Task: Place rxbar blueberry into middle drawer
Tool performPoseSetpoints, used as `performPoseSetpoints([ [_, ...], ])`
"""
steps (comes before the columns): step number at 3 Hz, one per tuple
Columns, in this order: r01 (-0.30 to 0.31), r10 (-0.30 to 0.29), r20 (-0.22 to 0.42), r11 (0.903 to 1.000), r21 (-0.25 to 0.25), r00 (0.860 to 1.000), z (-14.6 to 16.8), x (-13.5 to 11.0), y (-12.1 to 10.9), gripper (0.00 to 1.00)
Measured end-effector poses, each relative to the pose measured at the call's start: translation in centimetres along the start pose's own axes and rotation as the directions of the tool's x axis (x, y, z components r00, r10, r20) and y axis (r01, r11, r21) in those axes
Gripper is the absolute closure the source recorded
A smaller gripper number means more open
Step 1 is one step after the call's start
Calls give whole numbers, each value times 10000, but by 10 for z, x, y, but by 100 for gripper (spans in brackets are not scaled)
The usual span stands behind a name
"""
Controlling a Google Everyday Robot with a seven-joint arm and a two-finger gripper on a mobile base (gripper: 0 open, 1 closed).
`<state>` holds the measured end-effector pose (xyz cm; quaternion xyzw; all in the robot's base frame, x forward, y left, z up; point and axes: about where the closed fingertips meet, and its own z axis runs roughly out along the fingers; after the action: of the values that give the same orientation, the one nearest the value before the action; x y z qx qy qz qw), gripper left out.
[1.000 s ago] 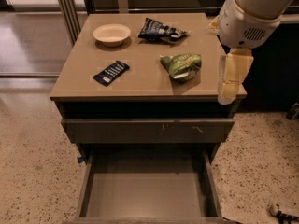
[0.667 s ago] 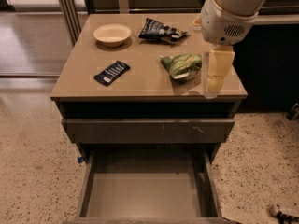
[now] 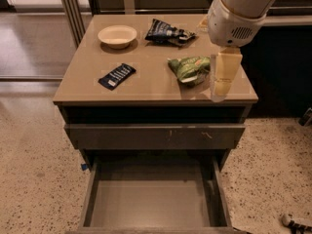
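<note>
Landmark taken for this report: the green snack bag (image 3: 189, 68), lying right of centre on the table (image 3: 146, 89).

The pincer (image 3: 223, 84) is found just beside the bag on its right, pointed straight down over the table's right front corner, well above the surface. Nothing is seen held in it. The pincer is set wide.

The rxbar blueberry (image 3: 117, 76) is located well to the left of the bag, flat on the table, turned at a slant, its white patch toward the near end. It is not touched by anything. It is judged that the bar is left free on all sides so that it can be taken from above — though the pincer would first have to be carried across, past the bag.

The middle drawer (image 3: 151, 204) is found below and forward of the bag, pulled out, its floor bare. It is judged to be standing open so that the bar can be dropped in without a further step. The flat drawer front (image 3: 156, 135) above it is shut.

Behind the bag a dark blue snack bag (image 3: 168, 32) is noted, and further back-left a pale bowl (image 3: 117, 35).

Count: one rxbar, two snack bags, one bowl, one open drawer, one shut drawer front, one pincer.

Status — the pickup is judged not yet begun.
</note>
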<state>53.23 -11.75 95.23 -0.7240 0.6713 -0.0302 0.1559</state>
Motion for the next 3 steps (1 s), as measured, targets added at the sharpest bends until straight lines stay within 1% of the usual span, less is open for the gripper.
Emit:
performPoseSetpoints([
  [1,716,-716,250,9974,-19,9971,18,-19,-22,0],
  [2,1476,-1469,548,9890,-104,9876,40,-43,-46,0],
  [3,2112,-2084,844,9771,-263,9744,61,-66,-65,0],
])
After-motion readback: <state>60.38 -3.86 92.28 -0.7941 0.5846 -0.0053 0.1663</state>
